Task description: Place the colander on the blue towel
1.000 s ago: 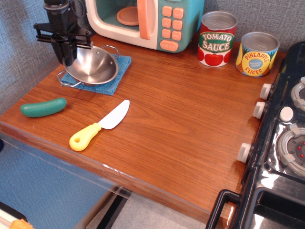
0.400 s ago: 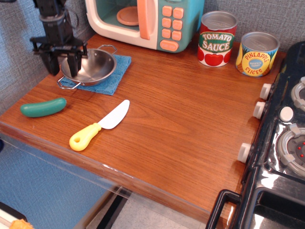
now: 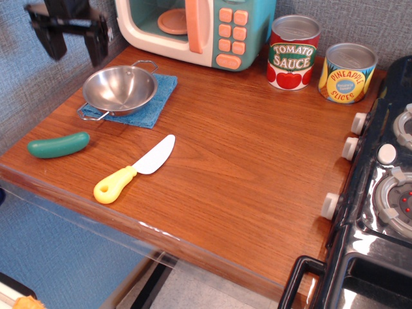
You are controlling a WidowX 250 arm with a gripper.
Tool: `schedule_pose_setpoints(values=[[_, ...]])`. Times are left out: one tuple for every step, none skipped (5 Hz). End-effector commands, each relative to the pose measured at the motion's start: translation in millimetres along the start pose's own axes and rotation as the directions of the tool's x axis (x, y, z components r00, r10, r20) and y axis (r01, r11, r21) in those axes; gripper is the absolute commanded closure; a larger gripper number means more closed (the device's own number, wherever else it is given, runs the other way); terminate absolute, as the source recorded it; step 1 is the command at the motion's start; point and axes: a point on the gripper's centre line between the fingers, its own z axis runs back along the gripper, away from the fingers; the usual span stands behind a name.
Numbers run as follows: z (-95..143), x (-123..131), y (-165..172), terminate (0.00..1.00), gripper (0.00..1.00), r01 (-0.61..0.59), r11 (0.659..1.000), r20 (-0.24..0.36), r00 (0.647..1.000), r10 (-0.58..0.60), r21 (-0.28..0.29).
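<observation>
The colander (image 3: 120,89), a shiny steel bowl with two wire loop handles, rests upright on the blue towel (image 3: 153,104) at the back left of the wooden counter. The towel shows around the bowl's right and front sides. My gripper (image 3: 76,44) is black, raised above and to the left of the colander, near the top left corner. Its two fingers are spread apart and hold nothing.
A toy microwave (image 3: 196,29) stands behind the towel. A green cucumber (image 3: 58,145) and a yellow-handled knife (image 3: 133,169) lie near the front left edge. Tomato sauce (image 3: 293,51) and pineapple (image 3: 348,72) cans stand at the back right. A black stove (image 3: 380,187) borders the right.
My gripper let go of the colander, opened and rose up and to the left. The colander settled flat on the towel.
</observation>
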Motion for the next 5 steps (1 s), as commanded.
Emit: schedule_pose_setpoints(values=[[43, -43, -30, 0.00, 0.00, 0.094, 0.995, 0.064, 0.993, -0.095, 0.022], [35, -64, -47, 0.00, 0.00, 0.150, 0.989, 0.023, 0.988, -0.151, 0.014], [27, -80, -54, 0.00, 0.00, 0.156, 0.987, 0.007, 0.988, -0.156, 0.031], [27, -80, -54, 0.00, 0.00, 0.156, 0.987, 0.007, 0.988, -0.156, 0.031], [27, -80, -54, 1.00, 0.00, 0.156, 0.987, 0.007, 0.988, -0.156, 0.031]])
